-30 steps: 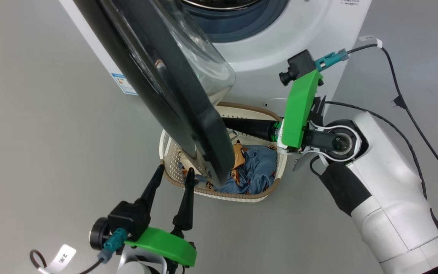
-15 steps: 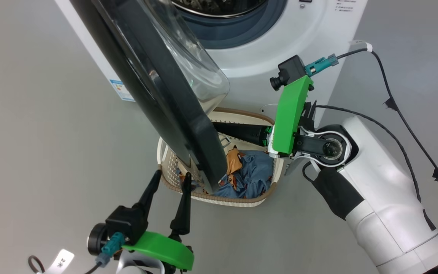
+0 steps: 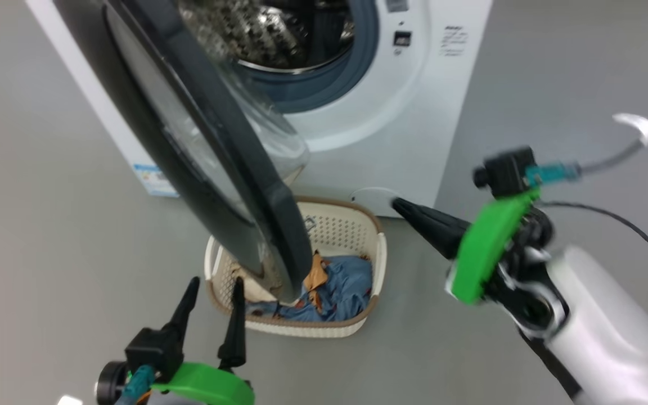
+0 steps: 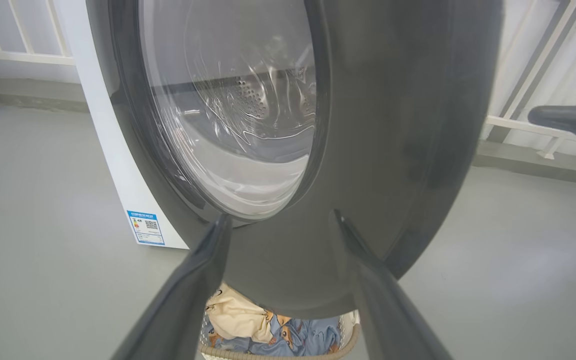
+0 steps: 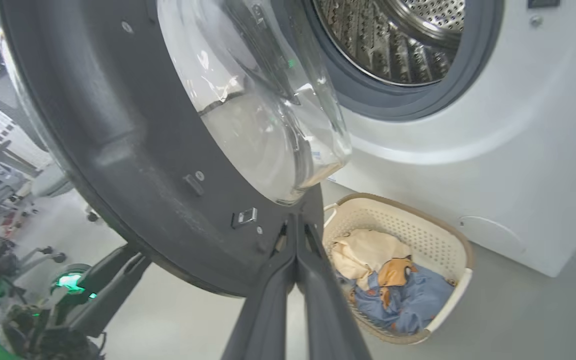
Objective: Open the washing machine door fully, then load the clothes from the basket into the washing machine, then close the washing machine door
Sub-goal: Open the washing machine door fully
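The washing machine [image 3: 414,112] stood white across the top of the head view, its steel drum [image 3: 256,34] showing in the opening. The washing machine door [image 3: 206,140] hung open and slanted down toward the centre of the frame, its lower edge crossing in front of the basket [image 3: 341,225]. The basket sat on the grey floor [image 3: 48,253] at centre frame, close before the machine. The clothes [image 3: 341,284] lay inside it, with the blue printed piece to the right and the cream one partly hidden behind the door. At right of centre the right gripper [image 3: 397,203] had its fingers pressed together on nothing, its tip just beyond the basket's upper-right corner. At lower left the left gripper [image 3: 215,281] had its fingers spread wide and empty, tips up by the basket's near-left corner.
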Robot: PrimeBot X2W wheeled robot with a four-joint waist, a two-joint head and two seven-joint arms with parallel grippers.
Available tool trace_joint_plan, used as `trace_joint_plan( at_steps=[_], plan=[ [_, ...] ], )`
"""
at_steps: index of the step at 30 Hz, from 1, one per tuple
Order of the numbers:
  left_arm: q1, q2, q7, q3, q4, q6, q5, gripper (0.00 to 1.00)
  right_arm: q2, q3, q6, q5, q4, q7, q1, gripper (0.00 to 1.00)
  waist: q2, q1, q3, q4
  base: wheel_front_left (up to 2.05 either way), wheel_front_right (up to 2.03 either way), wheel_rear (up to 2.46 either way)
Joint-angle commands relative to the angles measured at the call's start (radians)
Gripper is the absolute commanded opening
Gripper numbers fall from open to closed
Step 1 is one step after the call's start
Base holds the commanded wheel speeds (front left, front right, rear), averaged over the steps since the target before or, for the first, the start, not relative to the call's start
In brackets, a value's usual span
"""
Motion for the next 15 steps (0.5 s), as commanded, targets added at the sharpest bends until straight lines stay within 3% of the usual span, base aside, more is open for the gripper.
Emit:
trace_joint_plan(
  at_steps=[1, 4, 5, 6, 12, 15],
  plan=[
    [0.002, 0.012, -0.006, 0.046, -0.018, -0.008, 0.012, 1.00, -0.012, 0.019, 0.002, -0.053, -0.046, -0.044, 0.037, 0.00, 0.0000, 0.0000, -0.054, -0.055, 0.00, 0.00, 0.00],
    [0.029, 0.012, -0.006, 0.081, -0.019, -0.018, 0.027, 1.00, -0.075, 0.016, 0.002, -0.224, -0.071, -0.182, 0.122, 0.00, 0.0000, 0.0000, -0.087, -0.093, 0.00, 0.00, 0.00],
    [0.051, 0.012, -0.006, 0.104, -0.021, -0.024, 0.037, 1.00, -0.095, 0.005, 0.002, -0.353, -0.074, -0.262, 0.184, 0.00, 0.0000, 0.0000, -0.107, -0.120, 0.00, 0.00, 0.00],
    [0.062, 0.012, -0.006, 0.115, -0.023, -0.028, 0.042, 1.00, -0.094, -0.011, 0.002, -0.409, -0.075, -0.299, 0.216, 0.00, 0.0000, 0.0000, -0.116, -0.132, 0.00, 0.00, 0.00],
    [0.114, 0.012, -0.006, 0.179, -0.040, -0.040, 0.054, 1.00, -0.013, -0.193, 0.002, -0.638, -0.144, -0.433, 0.410, 0.00, 0.0000, 0.0000, -0.146, -0.199, 0.00, 0.00, 0.00],
    [0.126, 0.012, -0.006, 0.206, -0.051, -0.044, 0.054, 1.00, 0.061, -0.307, 0.002, -0.728, -0.199, -0.475, 0.485, 0.00, 0.0000, 0.0000, -0.146, -0.228, 0.00, 0.00, 0.00]
  ],
)
